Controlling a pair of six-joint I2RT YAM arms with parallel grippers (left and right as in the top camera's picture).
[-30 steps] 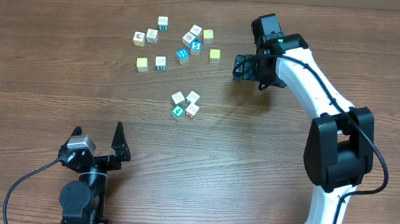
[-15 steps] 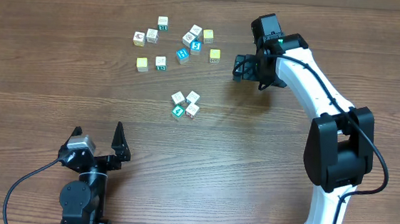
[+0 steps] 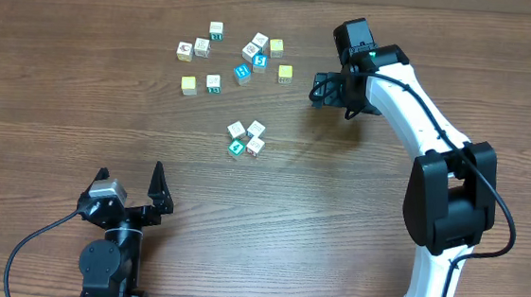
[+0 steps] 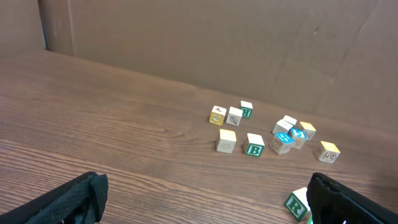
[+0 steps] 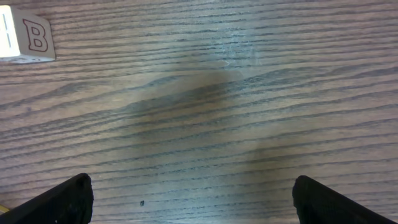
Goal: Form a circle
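Observation:
The circle (image 3: 245, 137) is a tight cluster of four small letter cubes, three white-faced and one teal-faced, at mid-table. My right gripper (image 3: 316, 89) hovers to its upper right, open, with only bare wood between its fingertips (image 5: 199, 202). A pale cube marked B (image 5: 28, 40) shows at the top left of the right wrist view. My left gripper (image 3: 131, 172) rests open near the front edge, well below and left of the cluster, holding nothing (image 4: 205, 211). A cube with a green R (image 4: 297, 204) peeks out beside its right finger (image 4: 348, 202).
A loose scatter of white, yellow and blue letter cubes (image 3: 235, 56) lies toward the back of the table, also seen as a scatter of cubes (image 4: 273, 134) in the left wrist view. A brown cardboard wall (image 4: 217, 43) stands behind the table.

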